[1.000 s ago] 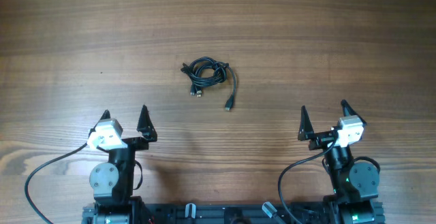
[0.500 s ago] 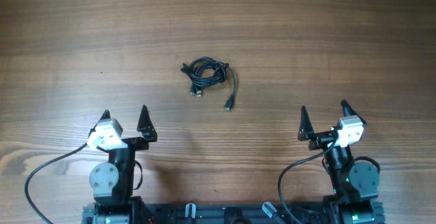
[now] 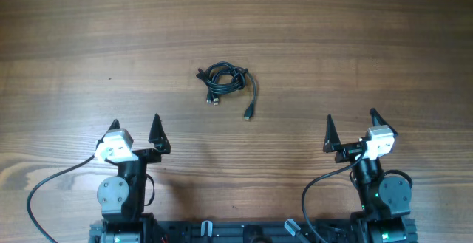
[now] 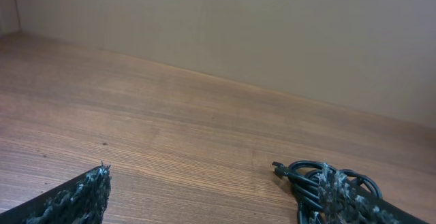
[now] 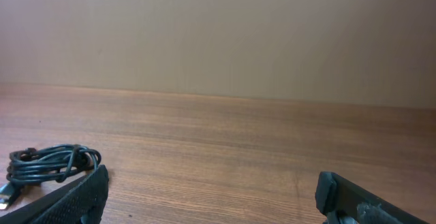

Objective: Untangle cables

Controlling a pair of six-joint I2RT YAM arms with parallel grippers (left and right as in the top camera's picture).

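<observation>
The cables (image 3: 225, 82) are thin black cords bunched in a small tangle on the wooden table, with one loose end and plug (image 3: 250, 112) trailing toward me. The tangle also shows in the left wrist view (image 4: 306, 178), partly behind my right finger, and at the left edge of the right wrist view (image 5: 48, 164). My left gripper (image 3: 134, 122) is open and empty, well short of the tangle and to its left. My right gripper (image 3: 352, 119) is open and empty, far to the tangle's right.
The wooden table (image 3: 355, 36) stretches bare around the tangle. A plain beige wall (image 5: 218, 33) stands beyond the table's far edge. The arms' thick black wires (image 3: 52, 180) loop beside their bases at the near edge.
</observation>
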